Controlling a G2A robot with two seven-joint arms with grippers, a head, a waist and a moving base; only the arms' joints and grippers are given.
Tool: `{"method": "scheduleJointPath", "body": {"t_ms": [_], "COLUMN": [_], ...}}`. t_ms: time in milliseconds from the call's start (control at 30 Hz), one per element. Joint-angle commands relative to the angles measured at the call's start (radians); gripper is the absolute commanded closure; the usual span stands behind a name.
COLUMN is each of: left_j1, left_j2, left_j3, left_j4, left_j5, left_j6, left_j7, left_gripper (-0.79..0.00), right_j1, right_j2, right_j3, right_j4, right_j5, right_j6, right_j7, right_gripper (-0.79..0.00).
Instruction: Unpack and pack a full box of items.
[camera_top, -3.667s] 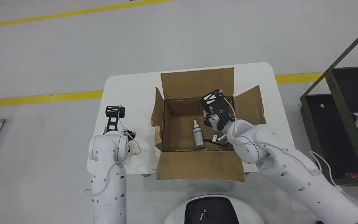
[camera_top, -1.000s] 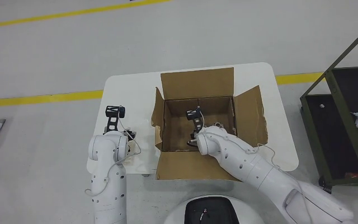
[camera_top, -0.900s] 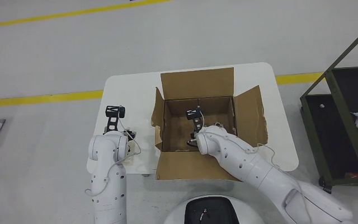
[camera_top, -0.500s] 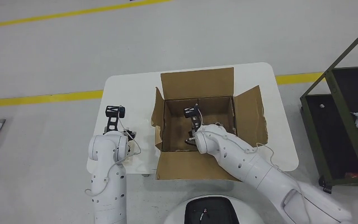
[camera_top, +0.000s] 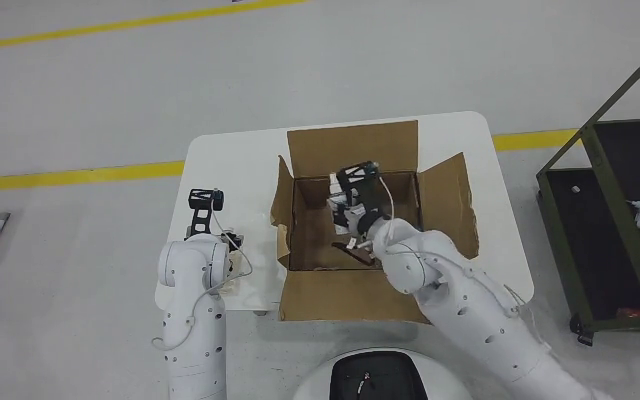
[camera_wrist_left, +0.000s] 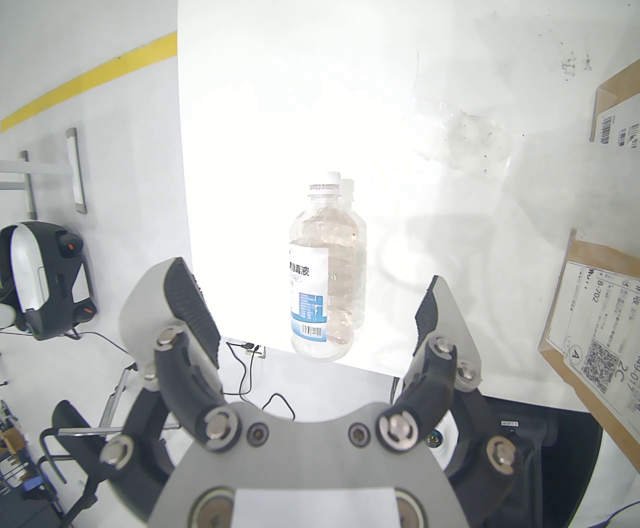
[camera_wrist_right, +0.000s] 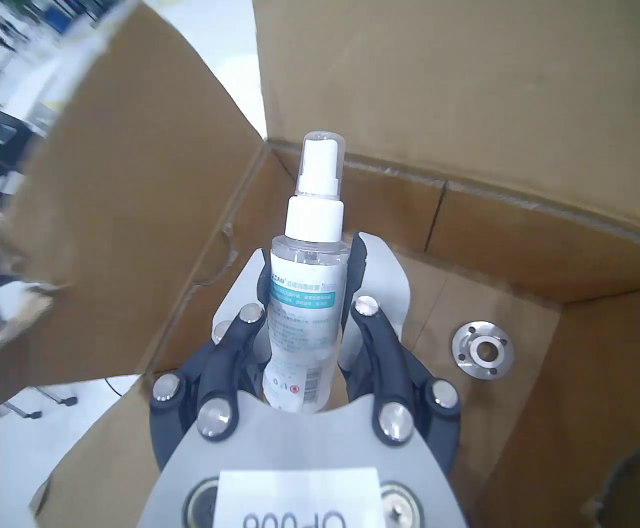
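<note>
The right tool is closed on a small clear spray bottle. Its two dark fingers press the labelled body from either side, and the white pump and clear cap stick out past the fingertips. In the top view this tool sits just above the centre of the frame, over the open cardboard box and close to its rear wall. Around the held bottle the right wrist view takes in the box's brown inner walls and floor. A round metal flange with a centre hole lies flat on that floor, apart from the bottle. The box stands in the middle of the white surface with all four flaps folded outward. The left tool is spread wide and holds nothing. In the top view it hangs at the left of the frame, over the surface's left part and well apart from the box. Beyond its fingers, one clear bottle of disinfectant lies on its side near the surface's edge. A box flap with printed labels shows off to the side of it. A yellow floor line runs across behind the surface.
</note>
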Motion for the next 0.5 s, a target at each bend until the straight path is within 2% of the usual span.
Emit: {"method": "scheduleJointPath", "body": {"t_ms": [0, 133, 467], "left_j1": [0.000, 0.000, 0.000], "left_j2": [0.000, 0.000, 0.000], "left_j3": [0.000, 0.000, 0.000], "left_j4": [0.000, 0.000, 0.000], "left_j5": [0.000, 0.000, 0.000], "left_j6": [0.000, 0.000, 0.000], "left_j7": [0.000, 0.000, 0.000], "left_gripper": [-0.785, -0.785, -0.785], "right_j1": [-0.076, -0.162, -0.162], "right_j2": [0.014, 0.029, 0.029], "right_j3": [0.073, 0.157, 0.157], "right_j4": [-0.093, -0.166, -0.166], "right_j5": [0.024, 0.070, 0.070], "right_j6": [-0.057, -0.120, -0.120], "right_j7": [-0.013, -0.049, -0.049], "right_gripper": [0.000, 0.000, 0.000]}}
